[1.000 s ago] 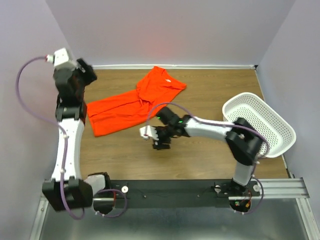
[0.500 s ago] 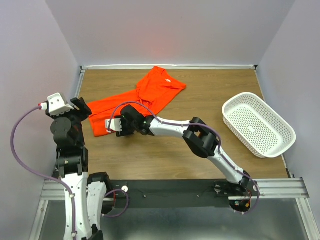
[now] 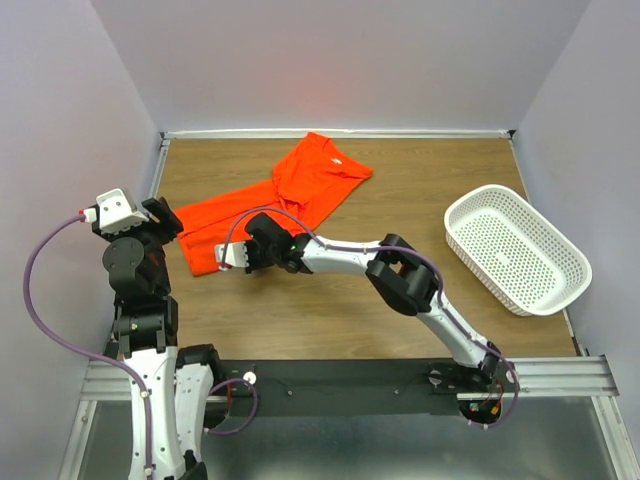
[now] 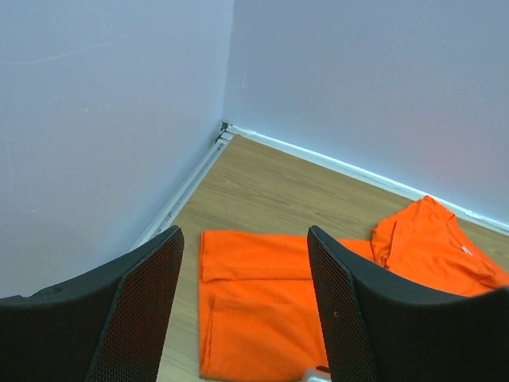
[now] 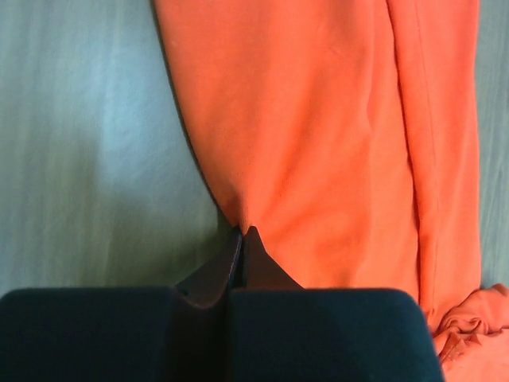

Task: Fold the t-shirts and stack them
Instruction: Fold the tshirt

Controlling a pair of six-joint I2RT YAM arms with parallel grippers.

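Note:
A bright orange t-shirt lies on the wooden table, a flat folded part toward the left and a bunched part toward the back wall. My right gripper reaches across to the shirt's near-left edge. In the right wrist view its jaws are shut on a pinch of that edge of the t-shirt. My left gripper hangs above the table left of the shirt. Its fingers stand open with nothing between them, and the t-shirt shows below them.
A white perforated basket stands at the right side of the table. Lilac walls close the table on the left, back and right. The black rail with both arm bases runs along the near edge.
My right arm swung left from mid-table to the shirt's near edge and its jaws shut on the cloth. The left arm moved from the back-left corner to beside the shirt.

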